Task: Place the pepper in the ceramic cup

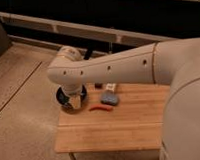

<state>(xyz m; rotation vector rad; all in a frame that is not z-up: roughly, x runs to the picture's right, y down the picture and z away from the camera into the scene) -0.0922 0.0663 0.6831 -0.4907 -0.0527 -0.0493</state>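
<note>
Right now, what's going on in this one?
A one-armed robot reaches across a wooden table, its claw hanging down at the far left corner over a dark bowl. It isn't holding anything that can be seen. The pepper lies loose on the tabletop to the right of the claw, just in front of a blue pad. The ceramic cup stands behind the pad, so the pepper is not yet in it.
</note>
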